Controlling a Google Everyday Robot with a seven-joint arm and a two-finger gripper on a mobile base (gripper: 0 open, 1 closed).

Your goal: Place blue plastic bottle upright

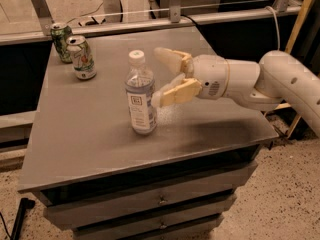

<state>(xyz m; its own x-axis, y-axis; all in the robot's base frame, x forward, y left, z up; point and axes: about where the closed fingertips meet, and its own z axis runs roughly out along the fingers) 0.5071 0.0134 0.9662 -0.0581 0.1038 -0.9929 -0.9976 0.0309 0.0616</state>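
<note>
The blue plastic bottle [140,96] is clear with a white cap and a pale blue-and-white label. It stands upright on the grey table top [90,134], left of the middle. My gripper [158,77] is right beside it on its right, at the height of its shoulder. It is open, with one finger behind the bottle's shoulder and the other finger's tip close to the label. It holds nothing. The white arm [280,81] reaches in from the right.
Two green-and-white drink cans [82,57] [61,42] stand at the table's back left corner. A metal rail [200,15] runs behind the table. Drawers [160,200] sit below the front edge. The table top ends at the right.
</note>
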